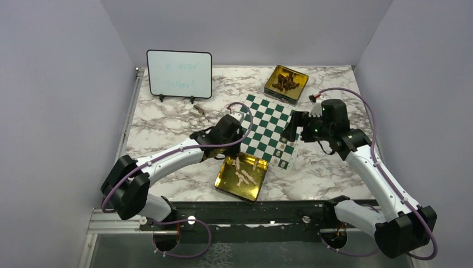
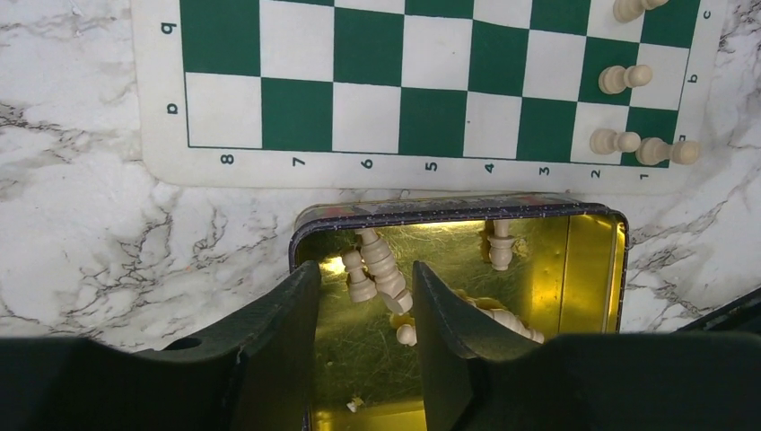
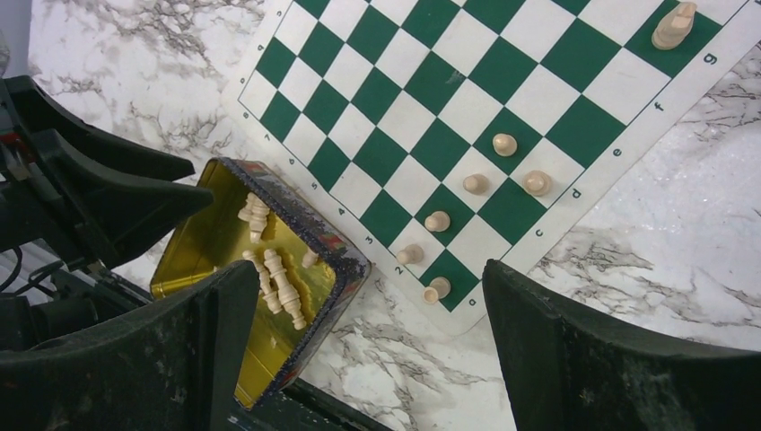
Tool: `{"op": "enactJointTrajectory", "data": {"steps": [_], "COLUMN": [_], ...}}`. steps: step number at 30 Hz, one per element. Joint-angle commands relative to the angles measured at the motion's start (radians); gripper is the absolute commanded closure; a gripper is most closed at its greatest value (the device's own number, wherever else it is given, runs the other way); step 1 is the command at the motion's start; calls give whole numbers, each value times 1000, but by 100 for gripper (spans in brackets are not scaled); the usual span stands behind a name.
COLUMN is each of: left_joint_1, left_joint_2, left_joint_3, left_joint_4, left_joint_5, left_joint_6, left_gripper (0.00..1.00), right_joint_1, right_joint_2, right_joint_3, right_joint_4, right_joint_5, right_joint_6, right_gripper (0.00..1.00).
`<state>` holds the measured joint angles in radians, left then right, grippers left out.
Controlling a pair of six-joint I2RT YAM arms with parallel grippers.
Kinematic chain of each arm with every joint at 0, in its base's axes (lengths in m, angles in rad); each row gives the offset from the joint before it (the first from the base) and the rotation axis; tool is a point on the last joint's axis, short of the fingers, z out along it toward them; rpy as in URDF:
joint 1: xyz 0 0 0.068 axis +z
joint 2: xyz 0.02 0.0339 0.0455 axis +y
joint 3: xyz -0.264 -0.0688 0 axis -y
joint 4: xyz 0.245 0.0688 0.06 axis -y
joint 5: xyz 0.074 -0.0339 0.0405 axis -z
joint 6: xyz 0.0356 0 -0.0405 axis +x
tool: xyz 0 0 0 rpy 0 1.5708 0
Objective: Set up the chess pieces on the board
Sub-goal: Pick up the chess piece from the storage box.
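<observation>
- Spreading under everything is the desk (image 1: pixel 167 139), a flat slab with a white and grey marble pattern.
- Two white jointed arms reach in from the near edge. The left arm (image 1: pixel 167 156) bends low towards the middle, and the right arm (image 1: pixel 373 167) leans in from the right side.
- A black-framed whiteboard (image 1: pixel 179 73) stands upright at the back left with faint writing on it.
- The board (image 1: pixel 268 120), a thin mat of dark green and white checks with a pale border, lies flat and skewed at mid-desk.
- A square gold tin (image 1: pixel 304 78) at the back, just off the board's far corner, holds a heap of dark pieces (image 1: pixel 285 81).
- A second gold tin (image 2: pixel 449 208), shiny inside with a dark rim, sits against the board's near edge.
- The left hand (image 2: pixel 363 278) hovers above that near tin. Its black fingers are drawn partway in yet apart, above a few pieces, with a gap showing on one side.
- The right hand (image 3: pixel 368 350) hangs above the board's near right corner, fingers spread wide and holding nothing.
- Some of the chess pieces (image 2: pixel 381 265), small, cream and smoothly turned, lie jumbled in the near tin. A handful more (image 3: pixel 505 144) stand on squares by the board's near right corner.
</observation>
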<state>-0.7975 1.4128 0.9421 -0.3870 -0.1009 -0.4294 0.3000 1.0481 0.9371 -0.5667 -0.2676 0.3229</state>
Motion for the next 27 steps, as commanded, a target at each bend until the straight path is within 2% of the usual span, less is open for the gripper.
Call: {"op": "enactJointTrajectory", "data": {"steps": [1, 16, 27], "left_joint_1": [-25, -93, -115], "left_joint_2": [15, 101, 180], "left_joint_3": [-2, -21, -26], "left_joint_4": [36, 44, 68], "left_joint_5": [-47, -135, -131], "left_joint_6": [-52, -121, -126], "left_gripper": [58, 59, 60], "right_joint_1": [-2, -2, -1], "right_joint_2": [-22, -43, -42], "right_joint_3": [-13, -37, -25], "right_joint_4": [26, 31, 31], "right_joint_5": [-14, -18, -22], "right_joint_6": [8, 11, 14], "right_gripper": [0, 0, 0]}}
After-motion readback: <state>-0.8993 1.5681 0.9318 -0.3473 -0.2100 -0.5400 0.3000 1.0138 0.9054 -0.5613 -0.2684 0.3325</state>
